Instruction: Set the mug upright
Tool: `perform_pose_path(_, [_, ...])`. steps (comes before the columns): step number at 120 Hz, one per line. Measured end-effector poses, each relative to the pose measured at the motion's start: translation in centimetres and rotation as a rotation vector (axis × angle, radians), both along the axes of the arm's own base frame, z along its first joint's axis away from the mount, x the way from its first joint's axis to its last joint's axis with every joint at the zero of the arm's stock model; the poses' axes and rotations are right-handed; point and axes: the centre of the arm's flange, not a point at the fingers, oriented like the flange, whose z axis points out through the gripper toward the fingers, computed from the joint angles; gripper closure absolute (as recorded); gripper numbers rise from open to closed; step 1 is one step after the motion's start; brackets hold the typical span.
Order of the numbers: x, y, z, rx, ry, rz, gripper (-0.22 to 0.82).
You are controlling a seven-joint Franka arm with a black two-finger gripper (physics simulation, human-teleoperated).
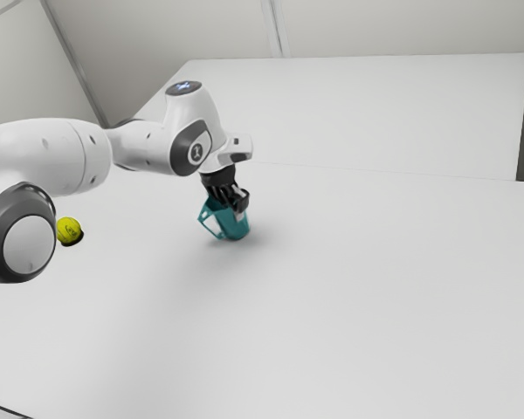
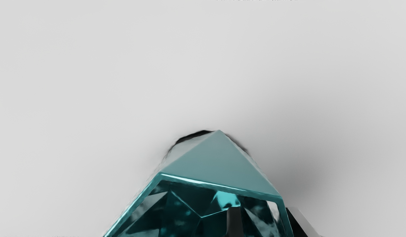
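The teal mug (image 1: 235, 224) sits tilted directly below the tool (image 1: 238, 206), mouth toward it. Tool: clamped across the mug's wall.

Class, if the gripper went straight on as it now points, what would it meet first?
Most likely the inside of the teal mug, whose mouth the gripper reaches into, with the table beyond; exact depth is unclear.
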Motion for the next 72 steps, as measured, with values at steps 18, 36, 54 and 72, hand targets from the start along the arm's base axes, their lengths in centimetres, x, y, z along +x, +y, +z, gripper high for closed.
perform_pose_path(18, [0.1, 0.0, 0.0, -0.009, -0.008, 0.063, 0.28])
perform_pose_path(36, [0.2, 0.0, 1.2, -0.015, -0.028, 0.11, 0.14])
perform_pose_path(54, [0.6, -0.1, 10.5, -0.032, -0.087, 0.148, 0.07])
perform_pose_path(72, [0.0, -1.0, 23.6, -0.046, -0.11, 0.178, 0.03])
